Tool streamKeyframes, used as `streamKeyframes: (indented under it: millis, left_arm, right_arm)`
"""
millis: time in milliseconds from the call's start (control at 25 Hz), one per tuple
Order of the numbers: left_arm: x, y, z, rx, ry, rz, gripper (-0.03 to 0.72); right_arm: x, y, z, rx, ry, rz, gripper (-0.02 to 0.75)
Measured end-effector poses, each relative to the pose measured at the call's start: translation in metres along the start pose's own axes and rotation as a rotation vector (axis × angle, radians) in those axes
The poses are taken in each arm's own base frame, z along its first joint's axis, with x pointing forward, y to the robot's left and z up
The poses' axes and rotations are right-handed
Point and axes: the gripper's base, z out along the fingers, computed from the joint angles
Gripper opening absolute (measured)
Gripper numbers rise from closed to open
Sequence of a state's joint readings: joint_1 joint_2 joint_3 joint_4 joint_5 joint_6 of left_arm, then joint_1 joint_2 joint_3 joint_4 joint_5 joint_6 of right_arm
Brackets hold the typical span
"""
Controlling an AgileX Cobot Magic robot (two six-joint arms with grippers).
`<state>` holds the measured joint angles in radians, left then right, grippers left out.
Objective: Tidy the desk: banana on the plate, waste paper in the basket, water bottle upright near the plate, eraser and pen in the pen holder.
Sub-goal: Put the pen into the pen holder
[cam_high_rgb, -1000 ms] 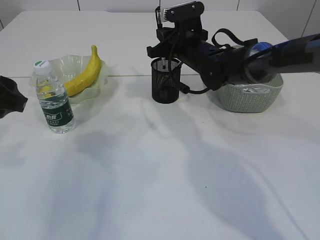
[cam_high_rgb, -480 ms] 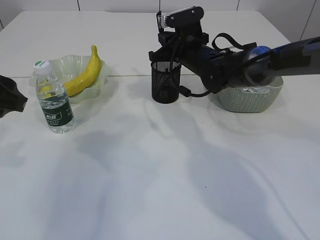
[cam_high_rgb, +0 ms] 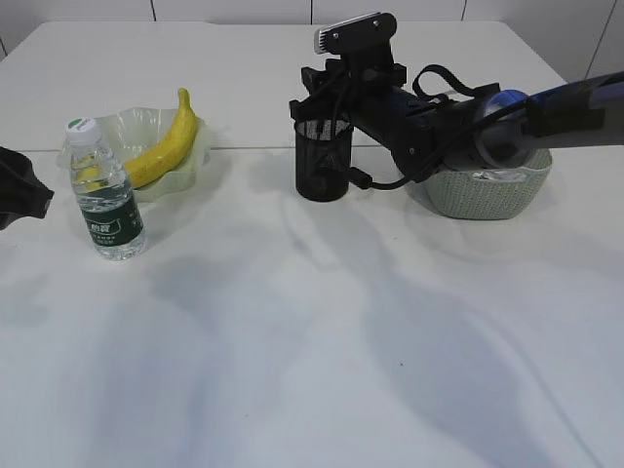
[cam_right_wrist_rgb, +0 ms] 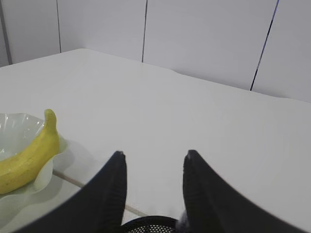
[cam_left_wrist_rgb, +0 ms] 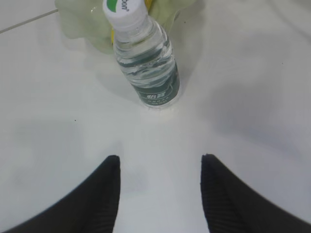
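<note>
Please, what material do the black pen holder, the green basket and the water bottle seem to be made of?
The pen holder looks like black wire mesh, probably metal: fine holes let light through its wall. The basket seems matte pale green plastic, moulded with a woven pattern. The water bottle is clear, glossy plastic, probably; ribs and water show through, with a white cap.

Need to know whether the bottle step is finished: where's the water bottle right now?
In the exterior view, the water bottle stands upright at the table's left, just in front of the plate holding the banana.
</note>
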<state>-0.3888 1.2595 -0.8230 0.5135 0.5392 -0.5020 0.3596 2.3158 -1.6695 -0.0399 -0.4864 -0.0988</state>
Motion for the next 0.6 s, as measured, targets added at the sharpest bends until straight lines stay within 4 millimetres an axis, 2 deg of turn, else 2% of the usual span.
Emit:
streamKeyframes:
  millis: [360,600]
  left_arm:
    - [0.000,0.000,0.000,0.000,0.000,0.000,0.382]
    - [0.000,0.000,0.000,0.000,0.000,0.000,0.382]
  right_arm:
    - [-0.001,0.000,0.000,0.000,-0.002,0.000,0.303]
    - [-0.027,-0.004,-0.009,-0.003,0.063,-0.001,0.322]
